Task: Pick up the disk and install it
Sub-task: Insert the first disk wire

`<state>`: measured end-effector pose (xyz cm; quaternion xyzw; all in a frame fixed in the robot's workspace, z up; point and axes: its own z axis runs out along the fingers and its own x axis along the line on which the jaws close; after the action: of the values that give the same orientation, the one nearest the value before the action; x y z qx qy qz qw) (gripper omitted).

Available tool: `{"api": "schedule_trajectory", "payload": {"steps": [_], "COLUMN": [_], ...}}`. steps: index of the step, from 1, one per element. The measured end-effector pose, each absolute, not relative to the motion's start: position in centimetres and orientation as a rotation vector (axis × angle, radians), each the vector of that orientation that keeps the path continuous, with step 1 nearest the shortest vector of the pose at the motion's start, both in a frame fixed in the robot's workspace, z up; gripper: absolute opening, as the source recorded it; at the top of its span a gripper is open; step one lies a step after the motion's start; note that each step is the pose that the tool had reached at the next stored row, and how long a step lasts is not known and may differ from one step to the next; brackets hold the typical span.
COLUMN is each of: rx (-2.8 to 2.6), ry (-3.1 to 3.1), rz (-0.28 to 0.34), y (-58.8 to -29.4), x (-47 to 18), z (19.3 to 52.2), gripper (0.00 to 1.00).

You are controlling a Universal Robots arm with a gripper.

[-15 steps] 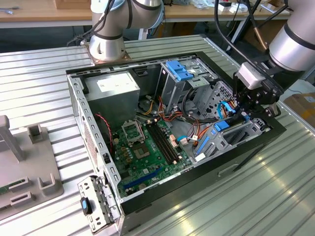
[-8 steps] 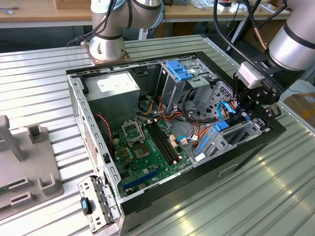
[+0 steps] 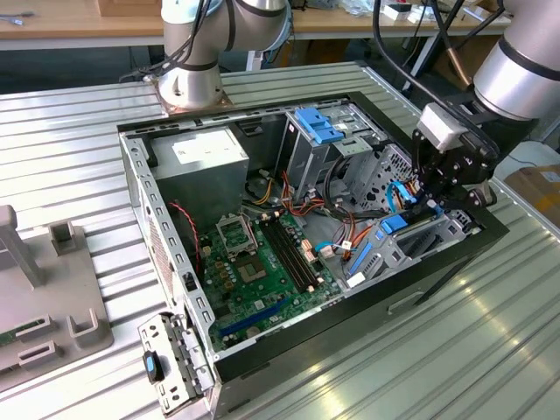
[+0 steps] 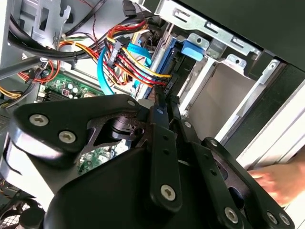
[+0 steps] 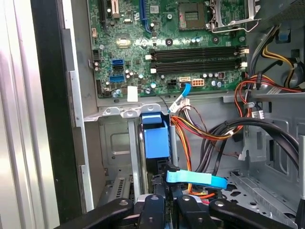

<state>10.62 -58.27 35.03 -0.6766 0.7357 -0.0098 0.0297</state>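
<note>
No readable writing: white label (image 3: 203, 149) on the power supply (image 3: 210, 171), at about eleven o'clock of the open computer case (image 3: 350, 325) in the exterior view, with print too small to tell. Same for the markings on the motherboard (image 3: 262, 258).

The disk (image 3: 394, 222) set on edge inside the low drive cage at about three o'clock of the case, blue carrier (image 5: 156, 136) showing between the grey metal walls in the first wrist view, blue end tab (image 4: 193, 49) in the second. Grey body and label hidden by the cage.

Gripper (image 3: 435, 194) lowered into the case right over that cage, tips (image 4: 166, 101) just beside the disk's near end. Clamped on something: cannot tell what.

Crowding around: light-blue flat cable (image 5: 195, 180) crossing right in front of the tips (image 5: 167, 202), and red, yellow and orange wire bundles (image 4: 128, 59) close beside the disk. Blue plastic bracket (image 3: 317, 127) atop the tall bay at one o'clock. Loose metal panel (image 3: 171, 363) outside the case at seven o'clock.

Pinkish blur (image 4: 276, 183) beyond the case wall in the second wrist view, too smeared to identify.
</note>
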Motion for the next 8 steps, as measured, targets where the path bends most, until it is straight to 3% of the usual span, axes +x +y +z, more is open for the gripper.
{"api": "schedule_trajectory", "payload": {"steps": [8], "rx": [-2.111], "ry": [2.308], "rz": [-0.036], "y": [-57.35], "x": [11.21], "z": [35.04], "gripper": [0.16]}}
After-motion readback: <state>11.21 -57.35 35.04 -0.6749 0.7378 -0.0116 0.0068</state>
